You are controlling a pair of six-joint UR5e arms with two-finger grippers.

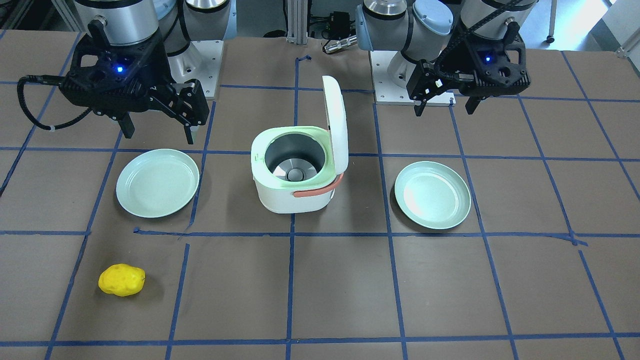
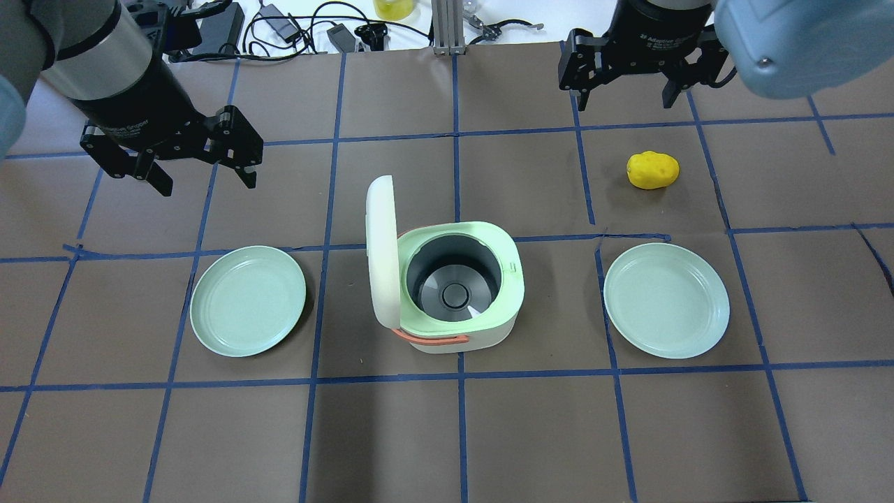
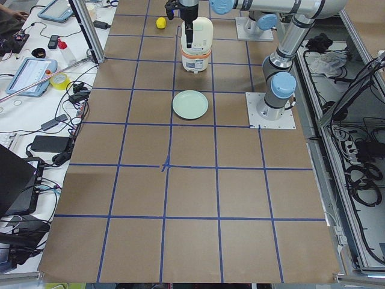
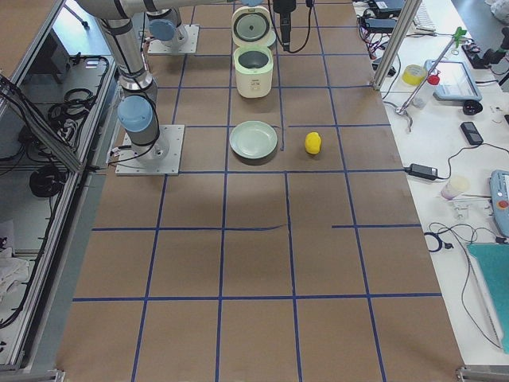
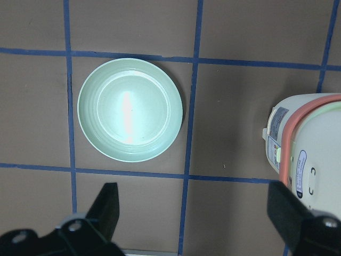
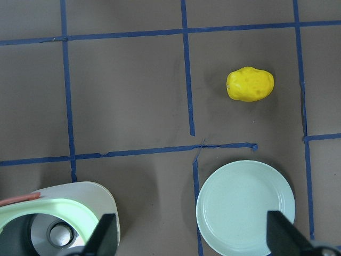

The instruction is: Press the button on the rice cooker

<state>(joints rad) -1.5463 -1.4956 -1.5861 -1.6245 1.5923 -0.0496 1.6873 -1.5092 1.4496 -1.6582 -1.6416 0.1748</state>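
Note:
The white rice cooker (image 2: 454,293) with a green rim stands mid-table, its lid (image 2: 383,251) upright and open, the pot empty. A small tab (image 2: 513,267) sits on the rim's right side. My left gripper (image 2: 206,181) hangs open and empty above the table, behind and left of the cooker; in the front-facing view it (image 1: 444,110) is at upper right. My right gripper (image 2: 623,100) is open and empty, far back right. The left wrist view shows the cooker's side (image 5: 309,170) with an orange handle.
A pale green plate (image 2: 248,300) lies left of the cooker and another (image 2: 665,300) lies right of it. A yellow potato (image 2: 652,170) lies on the table beyond the right plate. Cables and gear lie beyond the table's far edge.

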